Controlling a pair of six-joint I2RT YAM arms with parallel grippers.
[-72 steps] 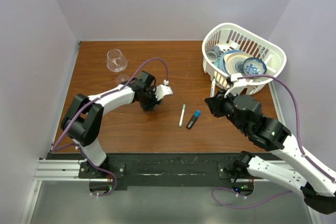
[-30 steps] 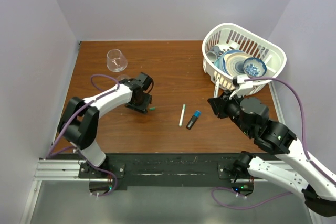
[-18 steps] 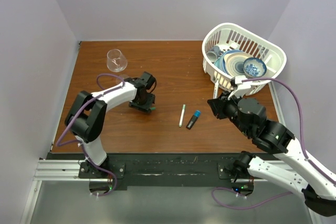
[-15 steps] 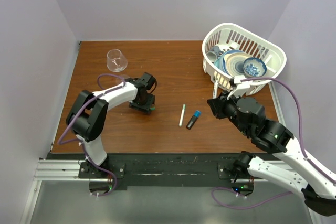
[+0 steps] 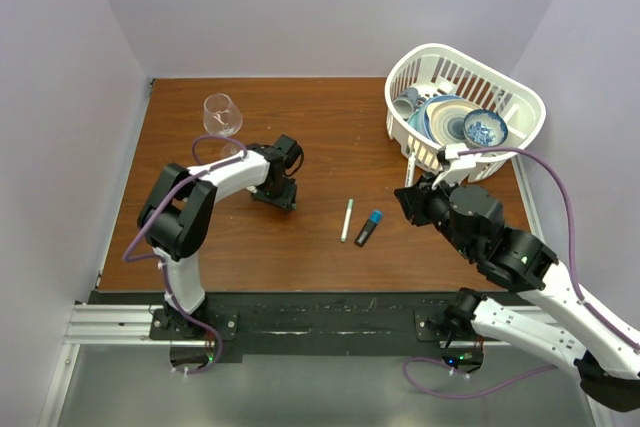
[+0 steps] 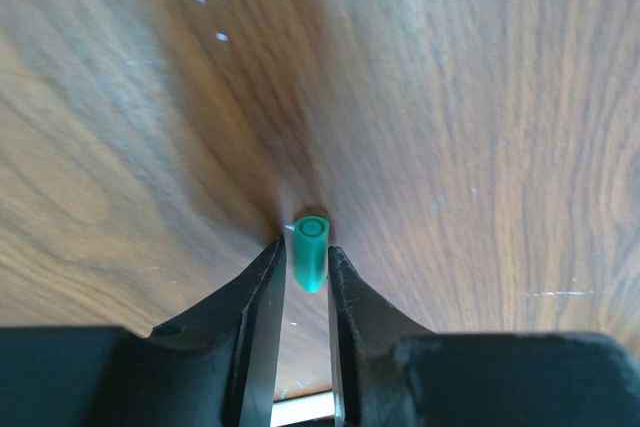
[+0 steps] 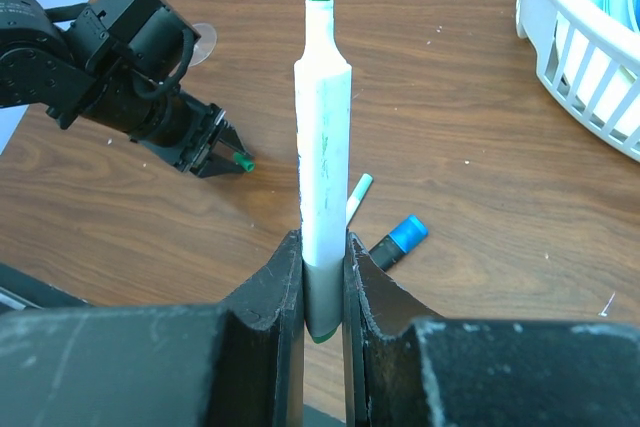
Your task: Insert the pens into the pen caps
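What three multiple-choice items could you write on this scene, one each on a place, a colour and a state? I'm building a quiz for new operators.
1. Where on the table does the white basket stand?
A. far right corner
B. near left corner
C. centre

2. What colour is the cap between the left end effector's fingers?
A. blue
B. green
C. red

3. The right end effector is:
A. open and empty
B. shut on a sponge
C. shut on a white pen

Answers:
1. A, since the top view shows the basket at the far right.
2. B, since the left wrist view shows a green tube.
3. C, since its fingers clamp the pen's barrel, tip pointing away.
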